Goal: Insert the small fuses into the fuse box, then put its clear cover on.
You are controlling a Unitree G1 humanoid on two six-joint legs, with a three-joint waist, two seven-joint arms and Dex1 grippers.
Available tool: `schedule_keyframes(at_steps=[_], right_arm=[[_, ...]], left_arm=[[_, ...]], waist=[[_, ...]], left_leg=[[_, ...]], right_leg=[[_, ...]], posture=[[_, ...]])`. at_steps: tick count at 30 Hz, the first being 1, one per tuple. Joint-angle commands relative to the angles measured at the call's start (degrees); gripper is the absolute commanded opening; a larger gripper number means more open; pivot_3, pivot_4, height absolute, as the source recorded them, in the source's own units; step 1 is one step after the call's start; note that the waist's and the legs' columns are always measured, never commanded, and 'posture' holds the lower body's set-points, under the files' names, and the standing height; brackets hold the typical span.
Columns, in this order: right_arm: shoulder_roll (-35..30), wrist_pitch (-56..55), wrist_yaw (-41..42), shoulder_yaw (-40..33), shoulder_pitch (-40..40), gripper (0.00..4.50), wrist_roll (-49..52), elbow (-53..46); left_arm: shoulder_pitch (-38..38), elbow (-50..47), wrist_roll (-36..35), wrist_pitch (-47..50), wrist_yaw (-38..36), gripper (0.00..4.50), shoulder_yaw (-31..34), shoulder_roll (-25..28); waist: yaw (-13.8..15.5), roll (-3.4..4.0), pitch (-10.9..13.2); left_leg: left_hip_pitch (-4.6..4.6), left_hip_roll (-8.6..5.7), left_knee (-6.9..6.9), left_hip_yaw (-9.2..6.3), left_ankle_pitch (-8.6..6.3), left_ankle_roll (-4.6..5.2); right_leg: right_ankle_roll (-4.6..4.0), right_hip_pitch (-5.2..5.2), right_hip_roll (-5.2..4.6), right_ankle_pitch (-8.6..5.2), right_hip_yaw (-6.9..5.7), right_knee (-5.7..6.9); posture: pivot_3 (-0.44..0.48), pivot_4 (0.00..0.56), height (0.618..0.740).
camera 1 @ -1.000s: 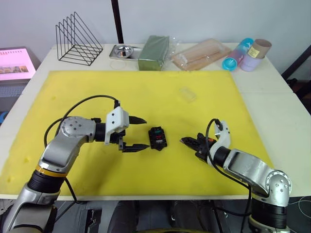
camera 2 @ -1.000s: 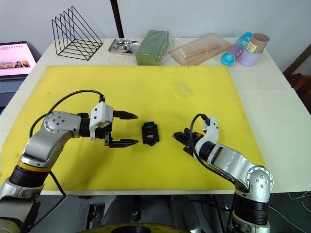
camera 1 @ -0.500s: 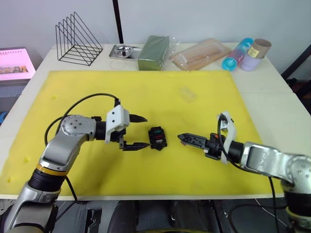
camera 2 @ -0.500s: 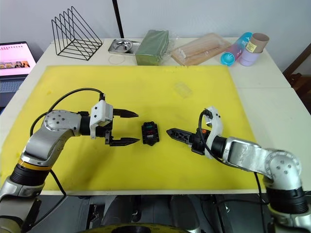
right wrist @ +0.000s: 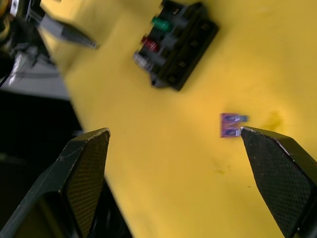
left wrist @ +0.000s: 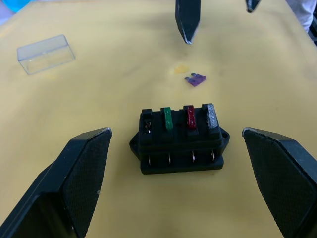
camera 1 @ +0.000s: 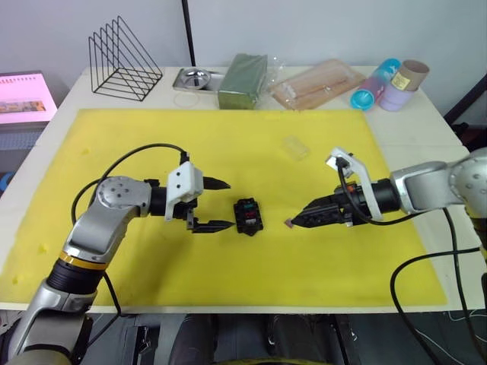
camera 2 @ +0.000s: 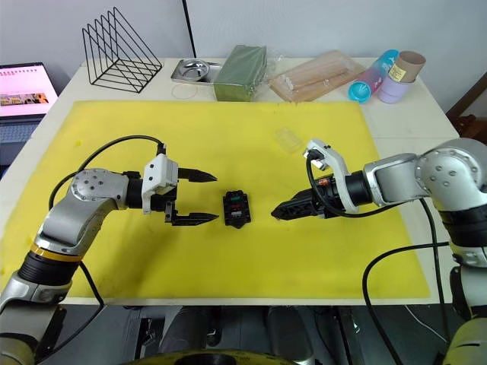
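The black fuse box (left wrist: 181,136) lies mid-mat with a green, a red and a grey fuse standing in its slots; the slot beside the green one looks empty. A purple fuse (right wrist: 230,125) lies flat on the yellow mat (camera 1: 190,144) just right of the box, touching nothing. My right gripper (camera 1: 298,221) hovers open over that fuse, one fingertip (right wrist: 267,153) close beside it. On the box's left, my left gripper (camera 1: 219,204) stands open with nothing between its fingers. The clear cover (camera 1: 294,147) rests on the mat farther back.
Along the table's back edge stand a wire rack (camera 1: 125,57), a metal tray (camera 1: 194,78), a green packet (camera 1: 243,80), a clear bag of sticks (camera 1: 316,84) and some cups (camera 1: 392,84). A lit screen (camera 1: 23,99) sits at the far left.
My right gripper has gone from shut to open, and its arm has swung round to reach in from the right. The purple fuse now lies by its tips. The left arm is still.
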Motion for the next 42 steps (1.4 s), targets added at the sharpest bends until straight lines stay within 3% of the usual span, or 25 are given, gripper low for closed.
schedule_keyframes(at_steps=[1,10,18,25,40,42], right_arm=[[0.5,-3.6,13.1,7.0,-5.1,4.47,-10.7,3.9],[7.6,-13.0,34.0,19.6,-11.9,4.47,-30.5,17.6],[13.5,-17.7,43.2,21.3,-14.1,4.47,-40.5,26.7],[15.6,-17.2,47.8,22.0,-13.6,4.47,-43.8,26.0],[15.9,-15.6,48.1,22.6,-12.1,4.47,-42.4,24.3],[16.0,-15.7,48.1,22.6,-12.2,4.06,-42.4,24.7]], left_arm=[[-0.9,-0.4,-0.1,-1.1,-0.5,4.5,0.6,0.2],[-0.3,-1.3,-0.1,-0.9,-0.2,4.5,0.7,0.3],[0.4,-2.6,-0.4,-0.4,0.6,4.5,1.0,0.6],[0.7,-3.0,-0.4,-0.4,1.1,4.5,1.2,0.7],[1.3,-3.8,-0.6,-0.1,1.6,4.5,1.3,1.0],[1.3,-3.7,-0.6,-0.1,1.6,4.5,1.3,1.0]], waist=[[0.0,0.0,0.0],[-0.1,0.0,0.0],[-0.2,0.01,0.0],[-0.3,0.01,0.0],[-0.4,0.02,0.0],[-0.4,0.02,0.0]], left_leg=[[-0.04,-0.01,0.01,0.01,0.0,0.0],[-0.12,-0.04,0.03,-0.03,0.0,0.0],[-0.12,-0.06,0.11,-0.12,0.0,-0.01],[-0.12,-0.06,0.12,-0.15,0.0,-0.01],[-0.12,-0.07,0.12,-0.18,0.0,-0.01],[-0.12,-0.09,0.12,-0.18,0.0,-0.01]], right_leg=[[0.01,-0.05,-0.01,0.01,0.0,0.02],[0.01,-0.11,-0.01,0.01,-0.06,0.11],[0.01,-0.11,-0.01,0.02,-0.11,0.18],[0.0,-0.1,-0.01,0.02,-0.14,0.21],[0.0,-0.09,-0.02,0.02,-0.16,0.21],[0.0,-0.09,-0.02,0.02,-0.16,0.21]], posture=[[0.0,0.15,0.74],[0.0,0.15,0.74],[0.0,0.15,0.74],[0.0,0.15,0.74],[0.0,0.15,0.74],[0.0,0.15,0.74]])
